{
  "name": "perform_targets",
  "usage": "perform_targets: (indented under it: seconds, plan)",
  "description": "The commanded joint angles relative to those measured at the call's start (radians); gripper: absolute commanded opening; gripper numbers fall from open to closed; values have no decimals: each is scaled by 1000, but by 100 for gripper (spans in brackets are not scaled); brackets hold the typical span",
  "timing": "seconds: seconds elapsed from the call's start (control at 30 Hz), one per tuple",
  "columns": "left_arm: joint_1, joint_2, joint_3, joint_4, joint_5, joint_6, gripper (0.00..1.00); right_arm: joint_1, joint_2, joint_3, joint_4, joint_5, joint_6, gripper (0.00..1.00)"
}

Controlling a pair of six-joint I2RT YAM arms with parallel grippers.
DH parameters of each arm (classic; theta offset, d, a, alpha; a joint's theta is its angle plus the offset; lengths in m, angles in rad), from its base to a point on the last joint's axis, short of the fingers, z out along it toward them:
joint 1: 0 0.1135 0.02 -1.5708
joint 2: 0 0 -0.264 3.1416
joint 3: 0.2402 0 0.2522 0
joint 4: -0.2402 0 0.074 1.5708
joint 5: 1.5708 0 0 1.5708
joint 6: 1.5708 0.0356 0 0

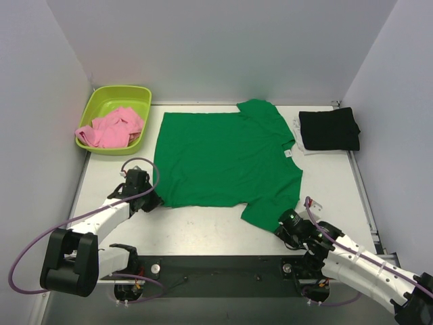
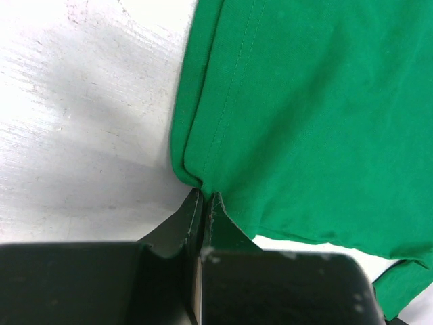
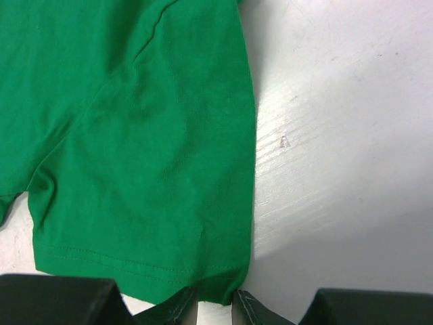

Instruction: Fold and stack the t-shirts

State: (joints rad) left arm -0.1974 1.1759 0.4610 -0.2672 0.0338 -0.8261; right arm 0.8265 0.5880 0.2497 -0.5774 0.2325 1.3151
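Surveying the worktop (image 1: 203, 230): by my reckoning the job is roughly half done. Two shirts are folded, one is spread flat, one is not begun, and the black shirt is stacked on a white one.
Green t-shirt (image 1: 223, 159): it lies open and flat mid-worktop, hem toward the left, collar toward the right, both sleeves out. I see no fold in it, so I take it as the shirt in hand.
Lime tub (image 1: 124, 89): it sits at the far left corner and holds the pink shirt, and nothing else that I can make out.
Black t-shirt (image 1: 329, 128): it is folded into a tidy rectangle at the far right, near the green collar and well apart from the tub. I judge it to be the top of the stack.
Pink t-shirt (image 1: 111, 128): it is crumpled in the tub and still to be taken out, folded and stacked.
Left jaws: pressed together on the near hem corner of the green shirt, with cloth pinched at the tips.
Right jaws: at the near sleeve's corner, with a narrow gap between them and cloth lying in it. I read them as spread, not clamped.
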Motion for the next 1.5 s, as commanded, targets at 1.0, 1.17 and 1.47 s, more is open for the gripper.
perform_targets:
  seconds: [1.0,1.17,1.47]
  plan:
    - [1,-110,191,-70,113,48,0,3,124,384,-87,281,-324,0]
    - [13,-81,266,-63,153,54,0,-7,136,491,-73,346,-441,0]
    - [72,-55,347,-82,175,68,0,-190,156,597,-27,323,-609,0]
